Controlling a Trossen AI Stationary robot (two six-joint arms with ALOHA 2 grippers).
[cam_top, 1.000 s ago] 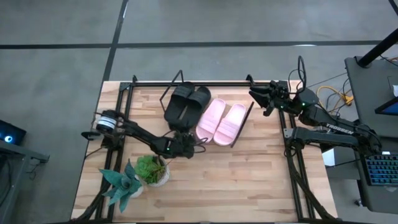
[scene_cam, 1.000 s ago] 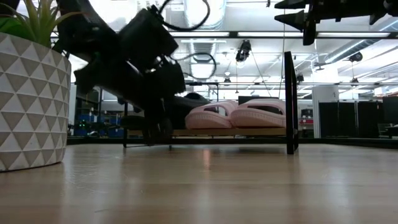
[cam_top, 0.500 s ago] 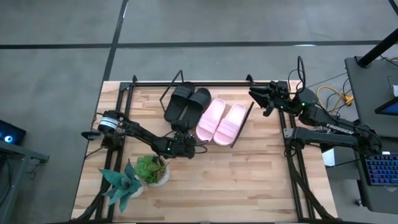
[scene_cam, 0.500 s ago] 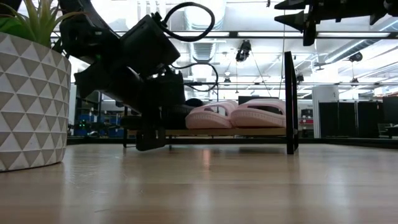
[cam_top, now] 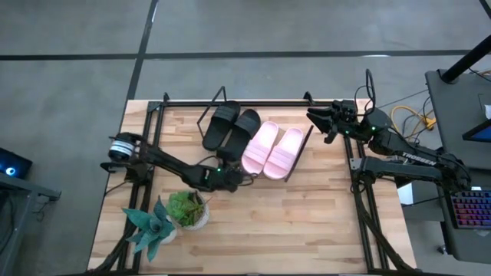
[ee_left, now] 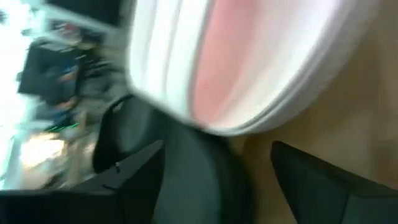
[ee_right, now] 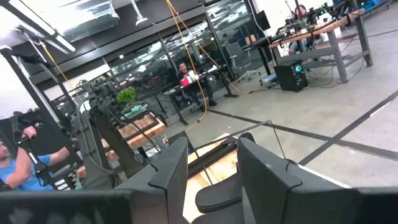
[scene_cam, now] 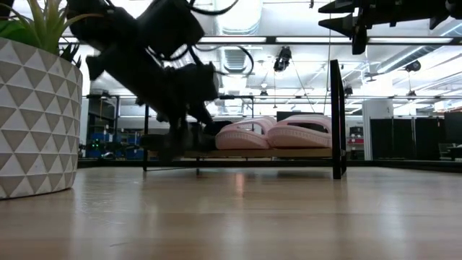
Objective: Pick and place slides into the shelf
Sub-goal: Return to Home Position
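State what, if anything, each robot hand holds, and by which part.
Nothing is held: the slides lie on the shelf. The left hand, open, is at its front; the right hand, open, hangs beside it.

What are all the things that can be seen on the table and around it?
black slides: two, black, on the shelf, left arm's side.
pink slides: two, pale pink, on the shelf beside them.
shelf: one, light wood, black wire frame, on the table.
potted plants: two, green, table's edge, left arm's side.
table: one, light wood.
left hand: open, empty, before the black slides.
right hand: open, empty, raised beside the shelf.
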